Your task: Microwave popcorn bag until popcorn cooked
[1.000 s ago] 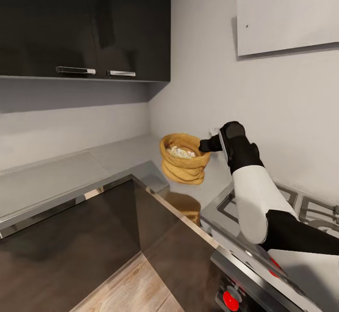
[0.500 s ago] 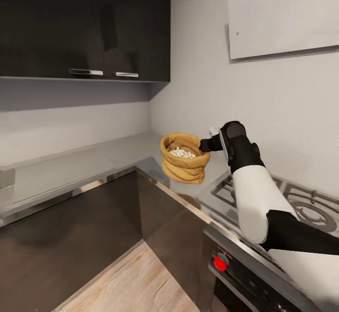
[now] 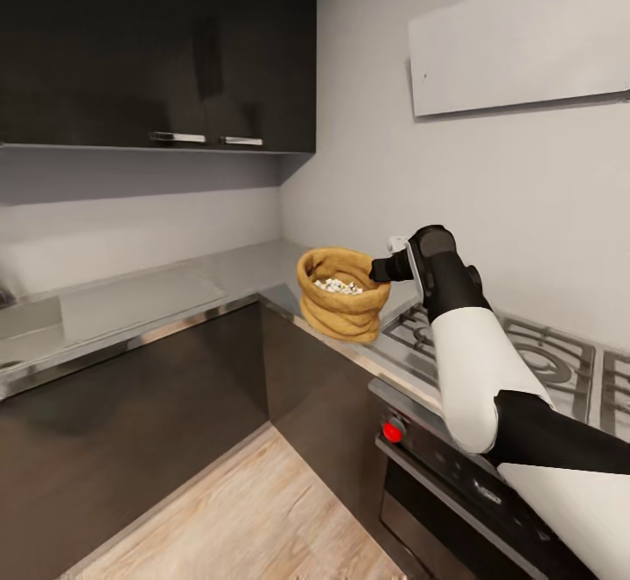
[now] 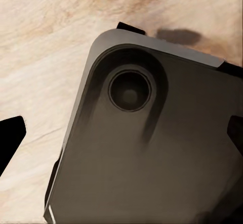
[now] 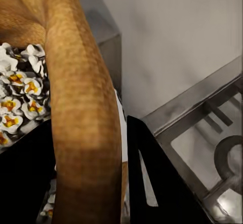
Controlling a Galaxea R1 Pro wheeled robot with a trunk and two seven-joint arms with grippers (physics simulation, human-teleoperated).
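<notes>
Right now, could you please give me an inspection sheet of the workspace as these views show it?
Surface: grey countertop, L-shaped, running into the corner.
Job's things: popcorn bag lifted off the counter; whitish popcorn inside.
Clutter: nothing seen.
Grippers: right claw shut on the bag's rim; left claw open, over the wood floor.
Cables: nothing seen.
Surroundings: gas hob, oven front with a red knob, dark wall cabinets, white hood.

Right arm stretched forward and up from the lower right, white forearm, black wrist bent toward the left. Right end effector (image 3: 385, 267) clamped on the thick rim of the popcorn bag (image 3: 343, 304), one finger inside, one outside, holding it aloft. Left fingertips (image 4: 11, 139) spread apart, pointing down.
</notes>
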